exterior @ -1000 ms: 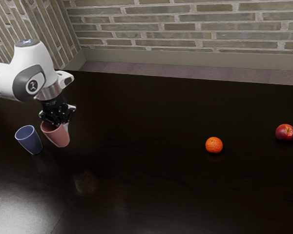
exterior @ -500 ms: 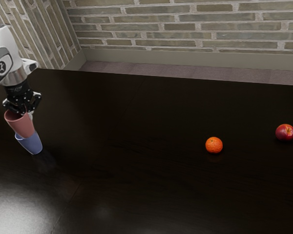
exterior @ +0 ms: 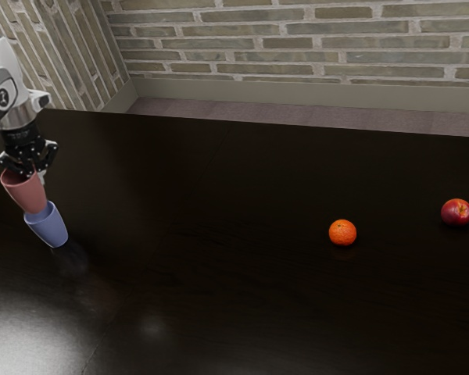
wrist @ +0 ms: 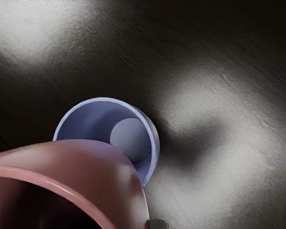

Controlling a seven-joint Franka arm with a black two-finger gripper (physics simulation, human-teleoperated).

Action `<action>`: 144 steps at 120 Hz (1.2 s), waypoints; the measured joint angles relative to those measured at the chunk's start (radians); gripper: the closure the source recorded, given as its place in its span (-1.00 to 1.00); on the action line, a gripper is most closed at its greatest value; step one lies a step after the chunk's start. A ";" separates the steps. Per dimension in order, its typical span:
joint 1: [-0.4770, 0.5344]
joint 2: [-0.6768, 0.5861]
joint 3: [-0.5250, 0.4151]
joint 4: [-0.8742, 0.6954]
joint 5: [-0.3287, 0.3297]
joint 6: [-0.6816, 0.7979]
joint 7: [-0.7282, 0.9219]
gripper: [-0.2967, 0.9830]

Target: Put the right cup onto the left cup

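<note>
Claw (exterior: 36, 172) clamped on the rim of the pink cup (exterior: 25, 194), holding it up over part of the blue cup's (exterior: 50, 228) mouth (touching or not, I can't tell); an orange (exterior: 342, 233) sits well apart.

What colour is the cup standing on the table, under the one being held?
Blue, a soft violet-blue; the cup shows best in the wrist view.

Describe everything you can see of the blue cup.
The blue cup is smooth, narrowing from a round rim to its base, perhaps plastic or ceramic. It stands upright on the dark table, its pale bottom visible inside. The pink cup overlaps its rim in both views; whether they touch, I cannot tell.
</note>
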 joint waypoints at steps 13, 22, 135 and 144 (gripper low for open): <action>0.029 0.023 0.008 0.015 -0.061 0.002 0.030 0.69; 0.043 0.028 0.013 0.015 -0.088 0.003 0.049 0.69; 0.033 0.102 0.016 0.027 -0.160 0.054 0.183 -0.18; 0.030 0.101 0.022 0.027 -0.163 0.055 0.188 -0.28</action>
